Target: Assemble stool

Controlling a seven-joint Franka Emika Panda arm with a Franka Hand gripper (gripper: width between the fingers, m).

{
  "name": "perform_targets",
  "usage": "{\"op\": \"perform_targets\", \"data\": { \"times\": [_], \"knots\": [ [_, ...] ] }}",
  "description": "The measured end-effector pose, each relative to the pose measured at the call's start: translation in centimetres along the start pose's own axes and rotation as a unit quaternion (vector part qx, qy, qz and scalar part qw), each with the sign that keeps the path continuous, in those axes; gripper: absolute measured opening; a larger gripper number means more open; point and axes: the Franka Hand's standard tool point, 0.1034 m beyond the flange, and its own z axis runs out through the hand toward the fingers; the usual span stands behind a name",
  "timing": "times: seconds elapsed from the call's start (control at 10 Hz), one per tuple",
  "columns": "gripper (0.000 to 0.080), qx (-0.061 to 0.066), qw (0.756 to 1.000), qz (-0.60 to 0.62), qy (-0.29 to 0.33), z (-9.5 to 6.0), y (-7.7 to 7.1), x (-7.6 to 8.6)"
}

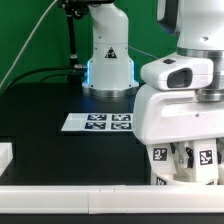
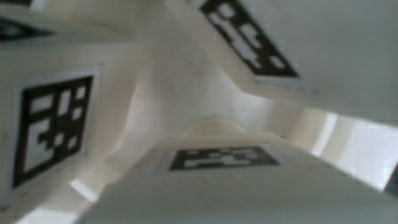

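My gripper (image 1: 186, 168) hangs low at the exterior view's right, near the front of the black table, its white hand covering most of what is under it. White stool parts with black-and-white tags (image 1: 205, 157) show just below the hand. The wrist view is filled by these parts at very close range. One white leg (image 2: 222, 157) with a tag runs straight back toward the jaws, and the gripper is shut on it. A second tagged face (image 2: 54, 130) and a third (image 2: 249, 40) stand beside it. The fingertips themselves are hidden. I cannot make out the round seat.
The marker board (image 1: 98, 121) lies flat on the black table (image 1: 50, 110) in the middle. The arm's white base (image 1: 108, 60) stands behind it. A white border rail (image 1: 70, 200) runs along the front edge, with a white block (image 1: 5, 157) at the exterior view's left.
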Motion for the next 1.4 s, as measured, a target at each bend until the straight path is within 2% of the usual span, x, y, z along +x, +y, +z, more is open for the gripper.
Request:
{"op": "perform_targets", "data": {
  "times": [0.3, 0.5, 0.6, 0.7, 0.8, 1.0, 1.1, 1.2, 1.4],
  "knots": [
    [0.0333, 0.0, 0.989, 0.148, -0.006, -0.1, 0.1, -0.2],
    [0.0333, -0.005, 0.963, 0.27, -0.021, 0.2, 0.5, -0.5],
    [0.0333, -0.007, 0.948, 0.317, -0.021, 0.2, 0.2, -0.1],
    [0.0333, -0.007, 0.923, 0.384, -0.019, 0.2, -0.2, 0.0],
    [0.0333, -0.008, 0.888, 0.46, -0.017, 0.2, -0.4, 0.1],
    [0.0333, -0.003, 0.821, 0.57, -0.002, 0.2, -0.9, 0.4],
    [0.0333, 0.003, 0.78, 0.625, 0.005, 0.2, -1.0, 0.6],
    [0.0333, 0.01, 0.728, 0.686, 0.007, 0.2, -1.0, 0.6],
    [0.0333, 0.026, 0.66, 0.75, 0.008, 0.0, -0.7, 0.6]
  ]
}}
